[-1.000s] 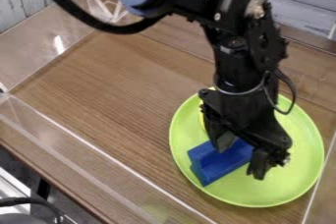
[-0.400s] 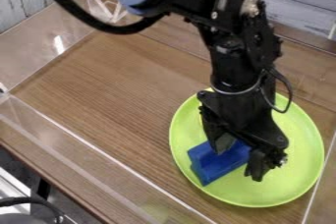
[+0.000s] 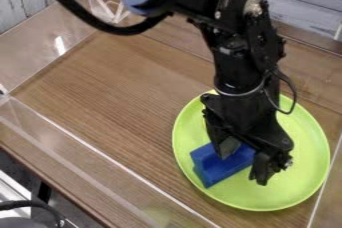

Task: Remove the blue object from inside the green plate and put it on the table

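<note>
While the blue object (image 3: 215,164) lies inside the green plate (image 3: 309,167), toward the plate's near-left edge, the gripper (image 3: 245,157) stands directly over it, pointing steeply down with its jaws spread wide. One finger sits at the block's far side, the other at its right end; contact cannot be confirmed. Beyond the plate, the table (image 3: 120,82) extends left and back, bordered by clear walls (image 3: 40,137).

Block (image 3: 218,164) in plate (image 3: 305,177), table's (image 3: 120,92) right
</note>
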Robot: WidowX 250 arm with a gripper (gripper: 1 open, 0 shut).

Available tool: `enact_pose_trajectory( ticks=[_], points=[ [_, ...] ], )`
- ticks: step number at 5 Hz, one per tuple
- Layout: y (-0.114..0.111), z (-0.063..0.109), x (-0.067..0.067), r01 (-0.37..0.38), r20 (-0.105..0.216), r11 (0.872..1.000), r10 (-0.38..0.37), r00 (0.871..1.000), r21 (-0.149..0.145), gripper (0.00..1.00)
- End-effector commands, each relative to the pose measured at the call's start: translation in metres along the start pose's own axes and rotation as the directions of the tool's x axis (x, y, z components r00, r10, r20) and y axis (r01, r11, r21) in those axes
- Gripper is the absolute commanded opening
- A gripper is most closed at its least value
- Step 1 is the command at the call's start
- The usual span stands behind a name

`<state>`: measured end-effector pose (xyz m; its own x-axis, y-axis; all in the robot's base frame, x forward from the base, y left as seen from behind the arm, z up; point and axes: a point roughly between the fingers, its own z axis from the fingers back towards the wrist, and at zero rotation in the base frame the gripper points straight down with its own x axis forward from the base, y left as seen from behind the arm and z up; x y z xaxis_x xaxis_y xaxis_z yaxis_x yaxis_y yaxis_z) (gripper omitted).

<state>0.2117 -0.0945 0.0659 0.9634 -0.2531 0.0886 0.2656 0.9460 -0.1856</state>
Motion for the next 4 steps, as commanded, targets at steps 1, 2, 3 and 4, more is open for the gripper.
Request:
enact_pose_trajectory(
  ticks=[1,2,3,4],
  points=[
    [0.001,0.005,0.006,0.004,0.024,1.0,-0.004,1.0,-0.007,1.0],
    [0.004,-0.001,0.005,0.005,0.021,1.0,-0.005,1.0,-0.006,1.0],
    [0.006,-0.006,0.004,0.006,0.02,1.0,-0.006,1.0,-0.007,1.0],
    [0.009,-0.011,0.004,0.005,0.022,1.0,-0.005,1.0,-0.008,1.0]
  ],
)
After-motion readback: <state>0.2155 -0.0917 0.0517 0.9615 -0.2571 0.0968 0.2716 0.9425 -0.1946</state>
